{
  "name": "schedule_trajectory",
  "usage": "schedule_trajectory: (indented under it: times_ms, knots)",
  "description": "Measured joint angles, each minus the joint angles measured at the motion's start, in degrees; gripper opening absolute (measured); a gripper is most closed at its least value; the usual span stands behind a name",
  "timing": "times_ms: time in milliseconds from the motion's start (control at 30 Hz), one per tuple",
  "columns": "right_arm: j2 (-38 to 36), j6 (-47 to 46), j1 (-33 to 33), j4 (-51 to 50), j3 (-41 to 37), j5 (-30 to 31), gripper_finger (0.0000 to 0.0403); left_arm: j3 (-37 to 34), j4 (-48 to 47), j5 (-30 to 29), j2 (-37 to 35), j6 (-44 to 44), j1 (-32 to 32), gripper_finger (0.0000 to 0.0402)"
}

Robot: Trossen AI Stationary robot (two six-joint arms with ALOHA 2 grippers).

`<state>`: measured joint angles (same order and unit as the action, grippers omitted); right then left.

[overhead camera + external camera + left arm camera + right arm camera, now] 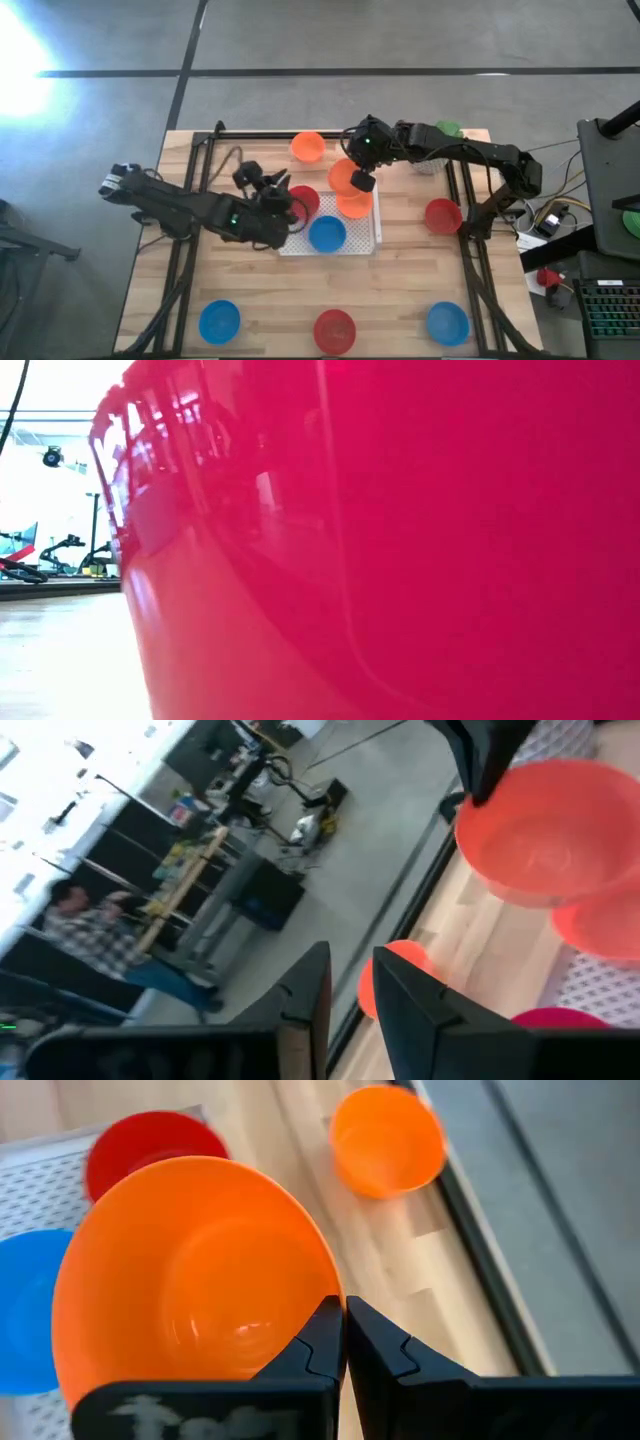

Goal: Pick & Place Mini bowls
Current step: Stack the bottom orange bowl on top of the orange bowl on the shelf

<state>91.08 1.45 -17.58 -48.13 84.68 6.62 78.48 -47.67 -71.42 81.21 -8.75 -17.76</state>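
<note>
- Closest to the white perforated tray (372, 232), on its surface, three mini bowls already sit: a blue bowl (327, 234) at the front, a red bowl (303, 201) on the left arm's side and an orange bowl (354, 206) on the right arm's side.
- Just above that tray, the right gripper (362, 181) has its fingers together on the rim of another orange mini bowl (195, 1280), held over the tray and not yet set down.
- Beside the tray's left edge, the left gripper (272, 190) hovers near the red bowl; its two fingers (305, 1005) stand slightly apart with nothing visible between them.
- Behind the tray, near the table's far edge, a loose orange bowl (308, 147) waits.
- Right of the tray, near the right arm's base, a red bowl (442, 215) lies on the wood.
- Well in front of the tray, along the near edge, sit a blue bowl (219, 321), a red bowl (334, 329) and a second blue bowl (447, 323).
- By my reading, three are placed, a fourth is on its way, and five remain to fetch.
- Beyond the table, a person (95, 935) shows in the room.
</note>
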Motion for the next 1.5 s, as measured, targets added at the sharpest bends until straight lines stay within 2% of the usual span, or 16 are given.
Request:
schedule_trajectory:
  times_ms: [100, 367, 667, 1500]
  knots:
    - [0.98, -0.03, 0.03, -0.05, 0.0, -2.57, 0.0008, -0.02, 0.01, 1.06, -2.16, -0.24, 0.0, 0.0078]
    - [6.92, 0.22, 0.0, -1.05, -0.02, -2.57, 0.0008, -0.04, 0.03, 1.82, -4.44, -0.28, -0.04, 0.0078]
    - [11.01, 0.19, 0.04, -3.03, 0.09, 1.04, 0.0008, -0.09, 0.03, 1.84, -4.0, 1.0, -0.04, 0.0078]
    - [11.53, 0.43, 0.07, -5.64, -0.33, 1.29, 0.0009, -0.15, 0.05, 1.82, -4.05, 1.33, 0.0, 0.0078]
